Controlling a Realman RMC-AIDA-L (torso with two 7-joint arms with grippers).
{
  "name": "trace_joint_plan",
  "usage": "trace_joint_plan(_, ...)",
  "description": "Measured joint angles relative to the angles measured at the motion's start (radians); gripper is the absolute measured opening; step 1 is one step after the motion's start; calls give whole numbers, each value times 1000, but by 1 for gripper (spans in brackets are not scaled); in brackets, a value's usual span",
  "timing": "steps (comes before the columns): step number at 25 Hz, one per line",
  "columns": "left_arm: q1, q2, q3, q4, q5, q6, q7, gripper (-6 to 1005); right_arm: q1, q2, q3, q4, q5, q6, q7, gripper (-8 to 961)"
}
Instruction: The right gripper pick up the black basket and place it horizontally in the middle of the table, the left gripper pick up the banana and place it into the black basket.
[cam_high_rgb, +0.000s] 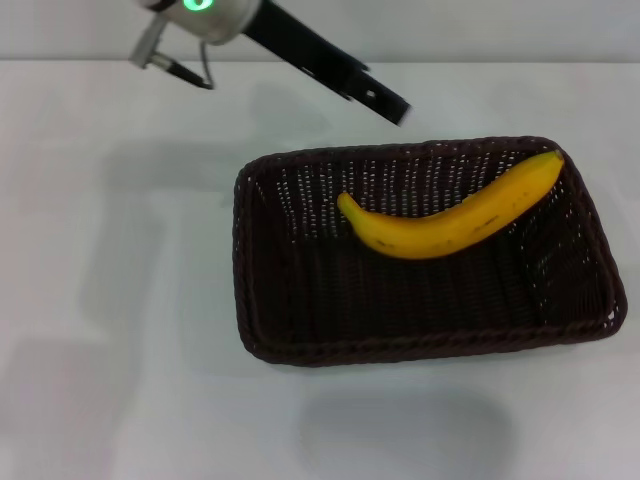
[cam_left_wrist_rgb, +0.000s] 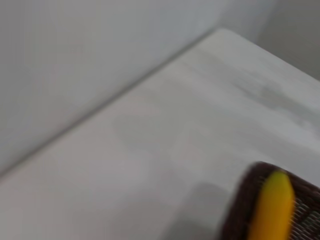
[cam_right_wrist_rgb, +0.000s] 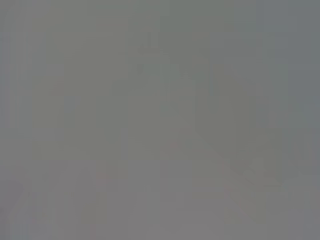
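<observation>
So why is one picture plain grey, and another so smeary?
Right wrist view: featureless grey, nothing recognisable. Left wrist view: soft and blurred, only the banana tip and black basket rim show. Head view: sharp, soft shadows on the table, left gripper above.

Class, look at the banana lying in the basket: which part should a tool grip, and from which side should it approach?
Probably grip the banana around its middle, coming straight down from above. It lies tilted and diagonal in the black basket, whose sloping walls would likely block a sideways approach, and its far tip rests against the rim. Close across its narrow width.
</observation>
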Motion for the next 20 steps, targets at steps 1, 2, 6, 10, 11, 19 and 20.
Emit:
trace_joint_plan(1, 24, 0, 0, 22, -7, 15, 16, 786, 0, 0, 0, 2, 0, 3, 1, 671)
trace_joint_plan(2, 61, -1, 0, 53, -21, 41, 48, 801, -1, 0, 0, 6, 0, 9, 1, 671)
trace_joint_plan(6, 249, -2, -1, 163, -159, 185, 226, 864, 1, 3, 0, 59, 18, 60, -3, 671)
trace_joint_plan(10, 449, -1, -7, 187, -374, 359, 474, 895, 8, 3, 0, 158, 85, 127, -45, 671)
trace_joint_plan(11, 503, -1, -8, 182, -452, 396, 553, 895, 9, 3, 0, 178, 93, 140, -62, 671)
trace_joint_plan(19, 772, -4, -6, -96, -1175, 447, 1321, 894, 18, 6, 0, 315, 128, 191, -172, 670)
trace_joint_plan(20, 785, -4, -6, -172, -1290, 423, 1446, 894, 18, 6, 1, 329, 139, 191, -177, 670)
